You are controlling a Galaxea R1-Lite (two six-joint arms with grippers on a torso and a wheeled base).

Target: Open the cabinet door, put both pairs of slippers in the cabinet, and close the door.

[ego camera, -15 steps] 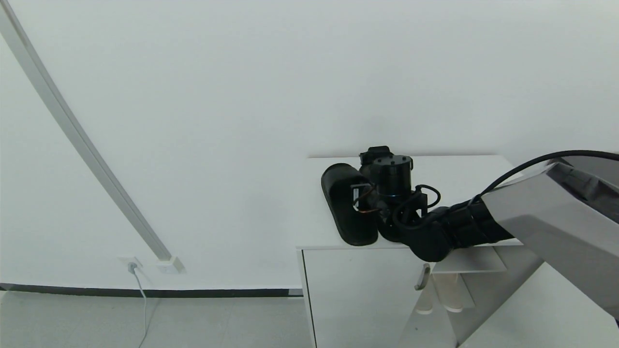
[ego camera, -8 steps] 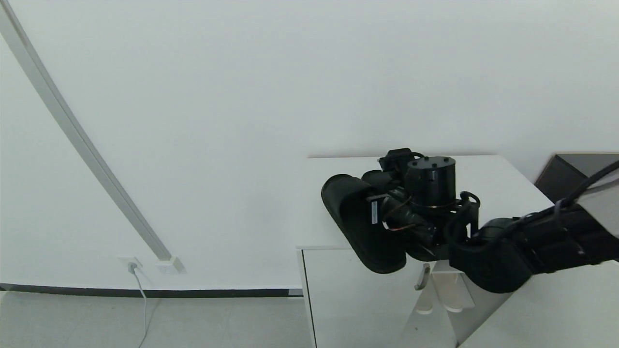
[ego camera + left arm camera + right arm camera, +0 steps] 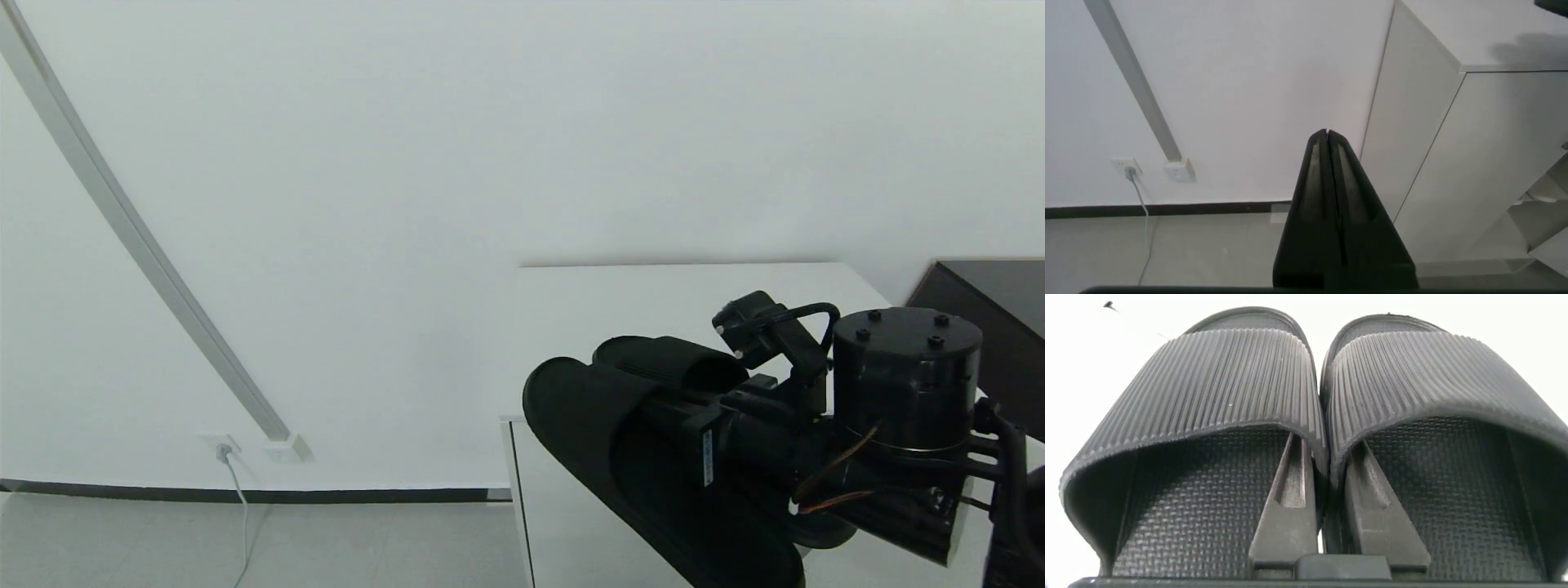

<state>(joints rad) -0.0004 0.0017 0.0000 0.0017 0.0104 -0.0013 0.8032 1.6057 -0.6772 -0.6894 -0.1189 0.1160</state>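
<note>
Two slippers (image 3: 608, 425), pinched by R gripper (image 3: 1327, 498), now lifted off cabinet (image 3: 653, 298) top, nearer cam; L gripper (image 3: 1328, 145) pressed together.

Plain white wall (image 3: 408, 163) is seen throughout. Grey trunking (image 3: 122, 220) is run diagonally down it to a socket (image 3: 219, 447), where a white cable (image 3: 242, 514) is plugged in. Black skirting (image 3: 245, 494) is fitted above the grey floor (image 3: 122, 543). A dark unit (image 3: 992, 318) is placed far right.
</note>
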